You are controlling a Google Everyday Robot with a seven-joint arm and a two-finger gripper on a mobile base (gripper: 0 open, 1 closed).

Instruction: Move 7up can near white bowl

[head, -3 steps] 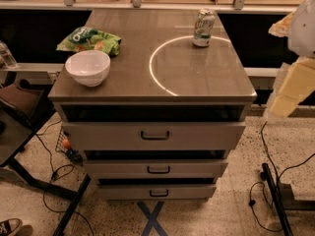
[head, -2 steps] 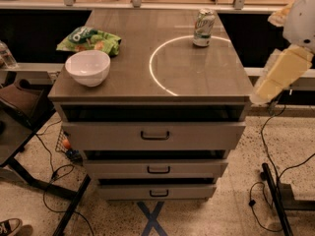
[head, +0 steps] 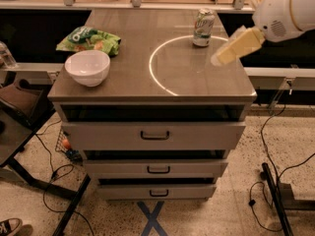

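Camera view, status of task. We find the 7up can (head: 203, 27) standing upright at the far right of the bench (head: 125, 63), on the rim of a bright ring of light (head: 150, 71) cast on the top. The white bowl (head: 88, 67) sits at the near left, well apart from the can, with a green snack bag (head: 89, 39) just behind it. The can has not been grasped or shifted. We judge the task to be at the approach stage: reaching, gripping, carrying across and setting down beside the bowl all remain.

The claw (head: 220, 57) hangs over the right part of the bench, near the can on its nearer right side, clear of it and holding nothing. We cannot tell whether the claw is released or clenched. The white arm body (head: 285, 9) enters from the upper right.

Camera view, change noted. Against the earlier frames, the claw has come inward: it stood off the right edge of the bench and now reaches over the top toward the can. Can, bowl and bag are where they were.
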